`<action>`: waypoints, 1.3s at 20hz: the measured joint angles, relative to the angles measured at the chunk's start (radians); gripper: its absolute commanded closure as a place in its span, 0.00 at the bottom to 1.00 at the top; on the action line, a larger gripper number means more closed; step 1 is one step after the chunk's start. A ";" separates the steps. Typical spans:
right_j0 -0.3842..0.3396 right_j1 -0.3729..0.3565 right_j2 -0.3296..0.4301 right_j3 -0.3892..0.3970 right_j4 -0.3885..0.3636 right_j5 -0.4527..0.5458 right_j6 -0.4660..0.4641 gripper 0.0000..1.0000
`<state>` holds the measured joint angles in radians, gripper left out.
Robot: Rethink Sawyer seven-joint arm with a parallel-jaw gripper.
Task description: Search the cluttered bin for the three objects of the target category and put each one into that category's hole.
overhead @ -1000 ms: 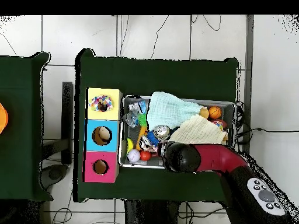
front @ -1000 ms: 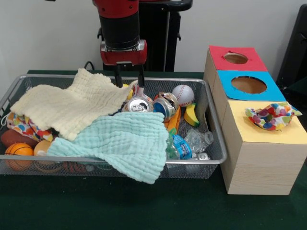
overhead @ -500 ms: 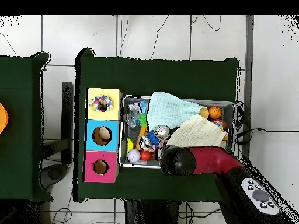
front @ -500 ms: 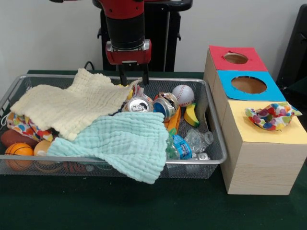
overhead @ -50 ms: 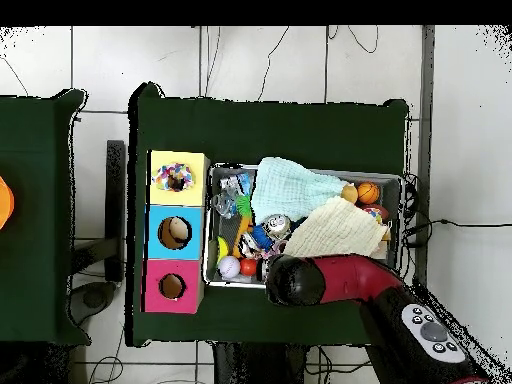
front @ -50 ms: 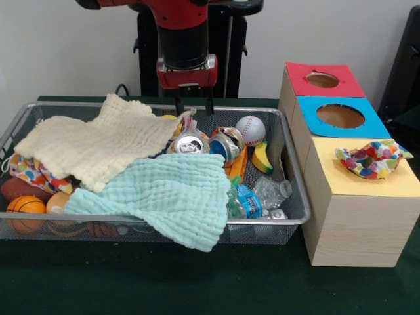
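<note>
Cans [front @ -50 ms: 190, 143] are lying in the wire bin [front @ -50 ms: 294, 190], two of them side by side with their silver tops showing, just beside the near edge of the cream cloth [front @ -50 ms: 98, 144] and behind the mint cloth [front @ -50 ms: 164, 197]. A baseball [front @ -50 ms: 250, 130] is sitting behind the cans toward the bin's box-side wall, and a yellow banana toy [front @ -50 ms: 262, 157] is resting close to that same wall. Crushed clear plastic bottles [front @ -50 ms: 259, 197] are lying in the bin's near corner on the box side. At the bin's opposite end, a small basketball [front @ -50 ms: 25, 209] is sitting against the near wall, clear of the cream cloth, next to a spotted cloth [front @ -50 ms: 36, 172].

The gripper [front @ -50 ms: 194, 105] is hanging over the bin's far rim, above the cans and apart from them, its two thin fingers fully parted with nothing between them.

Beside the bin, the wooden box [front @ -50 ms: 354, 223] is showing three coloured tops: a red panel [front @ -50 ms: 323, 80] with a hole, a blue panel [front @ -50 ms: 339, 117] with a hole, and a yellow panel [front @ -50 ms: 367, 185] with a multicoloured cloth [front @ -50 ms: 372, 159] sitting in its opening. In the overhead view the arm [overhead @ -50 ms: 330, 280] is covering the bin's edge nearest the robot base.
</note>
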<state>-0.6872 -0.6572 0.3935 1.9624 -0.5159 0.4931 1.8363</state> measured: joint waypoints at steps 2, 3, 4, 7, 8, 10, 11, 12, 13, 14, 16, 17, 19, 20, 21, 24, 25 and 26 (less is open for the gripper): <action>0.000 0.005 -0.002 0.000 0.000 -0.002 0.000 0.00; 0.000 0.010 -0.004 0.000 0.000 -0.004 0.000 0.00; 0.000 0.014 -0.005 0.000 0.000 -0.004 0.000 0.00; 0.000 0.035 -0.012 0.000 0.000 -0.004 0.000 0.00; 0.000 0.040 -0.013 0.000 0.000 -0.004 0.000 0.00; 0.000 0.048 -0.016 0.000 0.000 -0.004 0.000 0.00; -0.001 0.053 -0.016 0.000 0.000 -0.004 0.000 0.00; -0.002 0.056 -0.016 0.000 0.000 -0.004 0.000 0.00; -0.002 0.056 -0.016 0.000 0.000 -0.004 0.000 0.00; -0.003 0.055 -0.016 0.000 0.000 -0.004 0.000 0.00; -0.004 0.052 -0.016 0.000 0.000 -0.004 0.000 0.00; -0.005 0.048 -0.016 0.000 0.000 -0.004 0.000 0.00; -0.008 0.037 -0.016 0.000 0.000 -0.004 0.000 0.00; -0.009 0.024 -0.016 0.000 0.000 -0.004 0.000 0.00; -0.009 0.020 -0.016 0.000 0.001 -0.004 0.000 0.00; -0.009 -0.010 -0.016 0.000 0.007 0.000 0.000 0.00; -0.009 -0.019 -0.016 0.000 0.011 0.006 0.000 0.00; -0.009 -0.028 -0.016 0.000 0.015 0.011 0.000 0.00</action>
<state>-0.6964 -0.6857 0.3772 1.9625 -0.5013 0.5041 1.8363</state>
